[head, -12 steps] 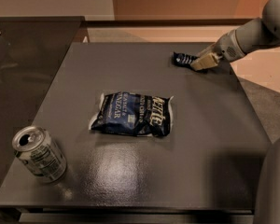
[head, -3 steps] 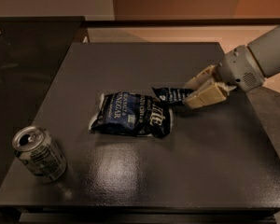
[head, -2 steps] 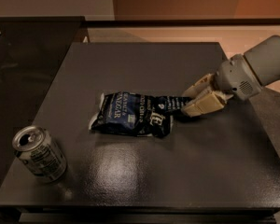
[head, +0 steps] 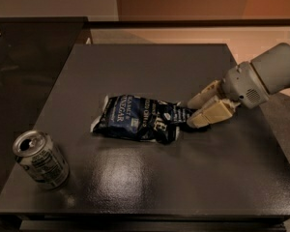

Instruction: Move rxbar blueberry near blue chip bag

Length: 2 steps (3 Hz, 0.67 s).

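The blue chip bag [head: 135,118] lies crinkled in the middle of the dark table [head: 150,178]. The rxbar blueberry [head: 181,114], a small dark wrapper, lies low at the bag's right end, touching or overlapping its edge. My gripper [head: 191,114] reaches in from the right, its two tan fingers [head: 211,114] opening around the bar's right end, down at table height. The bar's right part is hidden between the fingers.
A silver drink can [head: 41,159] stands at the table's front left corner. A second dark surface [head: 24,62] adjoins the table on the left. The table's right edge runs just under my arm [head: 270,79].
My gripper has carried the bar from the table's far right corner leftward and toward the front, and has brought it against the chip bag's right end. The bag and the can have not moved.
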### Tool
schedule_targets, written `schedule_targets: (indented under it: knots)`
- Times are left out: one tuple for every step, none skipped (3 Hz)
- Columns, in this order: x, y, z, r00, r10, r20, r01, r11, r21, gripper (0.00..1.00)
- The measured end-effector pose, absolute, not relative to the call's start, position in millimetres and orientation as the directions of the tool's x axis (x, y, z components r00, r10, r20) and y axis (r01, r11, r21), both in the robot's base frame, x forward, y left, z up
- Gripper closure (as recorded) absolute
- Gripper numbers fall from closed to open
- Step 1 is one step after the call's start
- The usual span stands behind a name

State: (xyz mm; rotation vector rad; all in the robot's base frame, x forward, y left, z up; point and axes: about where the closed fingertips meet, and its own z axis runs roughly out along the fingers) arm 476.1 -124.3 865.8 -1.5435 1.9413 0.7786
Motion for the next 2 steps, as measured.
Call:
schedule_targets:
  knots:
    - [476.0,-122.6,865.5,-0.200,-0.669,-0.715,-0.978,0.176,0.109,0.00]
    - [476.0,-122.6,865.5,-0.200,-0.669,-0.715,-0.978,0.176,0.109,0.00]
